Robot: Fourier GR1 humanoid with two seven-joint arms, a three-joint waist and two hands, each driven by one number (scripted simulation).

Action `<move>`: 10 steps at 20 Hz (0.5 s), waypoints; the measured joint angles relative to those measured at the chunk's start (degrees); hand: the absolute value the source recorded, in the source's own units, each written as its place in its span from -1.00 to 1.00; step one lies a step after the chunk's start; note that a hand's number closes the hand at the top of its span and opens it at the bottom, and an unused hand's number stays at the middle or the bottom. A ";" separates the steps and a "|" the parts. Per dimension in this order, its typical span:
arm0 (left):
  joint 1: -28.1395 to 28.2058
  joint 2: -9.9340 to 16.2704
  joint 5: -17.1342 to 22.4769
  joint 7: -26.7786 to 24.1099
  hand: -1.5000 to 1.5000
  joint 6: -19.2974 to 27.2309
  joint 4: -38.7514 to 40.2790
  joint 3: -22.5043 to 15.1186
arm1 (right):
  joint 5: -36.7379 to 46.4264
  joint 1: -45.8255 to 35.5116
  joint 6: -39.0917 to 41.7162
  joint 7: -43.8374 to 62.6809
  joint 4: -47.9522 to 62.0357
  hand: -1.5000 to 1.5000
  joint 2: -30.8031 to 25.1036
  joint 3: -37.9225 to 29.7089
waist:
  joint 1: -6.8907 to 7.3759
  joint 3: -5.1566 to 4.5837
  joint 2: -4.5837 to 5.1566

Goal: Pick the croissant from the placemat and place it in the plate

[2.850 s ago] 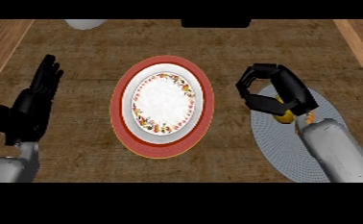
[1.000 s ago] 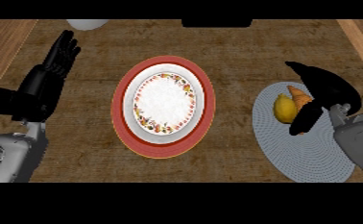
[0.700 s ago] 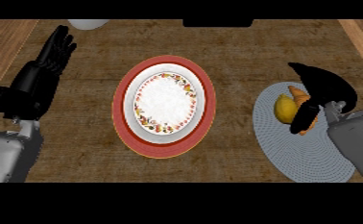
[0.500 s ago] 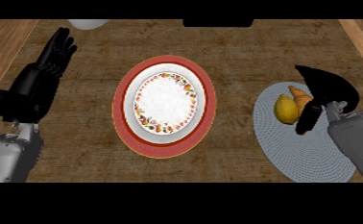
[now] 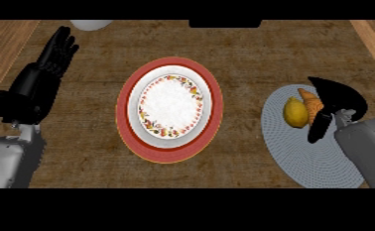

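The orange-brown croissant (image 5: pixel 311 104) lies on the round grey placemat (image 5: pixel 300 150) at the right, beside a yellow lemon (image 5: pixel 294 112). My right hand (image 5: pixel 338 99) is low over the croissant's right side, not yet touching it. Its fingers arch across the top end and the thumb (image 5: pixel 319 129) points down past the lower end; the hand is open and part of the croissant is hidden under it. The plate (image 5: pixel 170 105), white with a flowered band, sits on a wide red plate (image 5: pixel 129 126) in the middle. My left hand (image 5: pixel 45 71) rests open at the left edge, fingers up.
A white bowl (image 5: pixel 91 25) shows at the far left edge of the counter and a dark object (image 5: pixel 224 24) at the far middle. Lighter wooden strips border the counter's left and right sides.
My right hand has come down from above the placemat over the croissant and in the last second has eased slightly right and nearer. The left hand has lifted slightly, staying open.
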 measured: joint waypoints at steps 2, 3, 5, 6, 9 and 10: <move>0.25 -0.55 -0.52 -0.31 0.00 -0.64 0.26 0.33 | 0.94 0.56 0.44 -1.04 0.80 -1.00 0.93 -0.78 | 0.01 0.00 0.00; 1.00 -1.01 -0.98 -0.90 0.00 -0.86 0.05 0.21 | 1.37 0.00 0.79 -1.66 2.05 -1.00 1.51 -1.28 | 0.06 0.00 0.01; 1.01 -1.67 -1.56 -1.77 0.00 -1.30 1.00 0.59 | 2.44 0.65 0.61 -3.59 3.80 -1.00 1.92 -2.06 | 0.03 -0.01 0.01; 0.80 -1.54 -1.34 -1.59 0.00 -1.76 1.07 1.17 | 3.39 0.60 -0.09 -4.88 5.67 -1.00 2.19 -2.30 | 0.07 -0.01 0.03; 1.26 -2.11 -1.58 -0.13 0.00 -2.19 -0.53 1.67 | 5.89 0.89 -0.80 -6.84 8.75 -1.00 2.97 -2.98 | 0.14 0.01 0.03; 0.80 -2.23 -1.85 0.21 0.00 -2.38 -0.47 1.87 | 6.64 0.97 -0.60 -6.86 9.14 -1.00 3.44 -3.15 | 0.10 0.01 0.03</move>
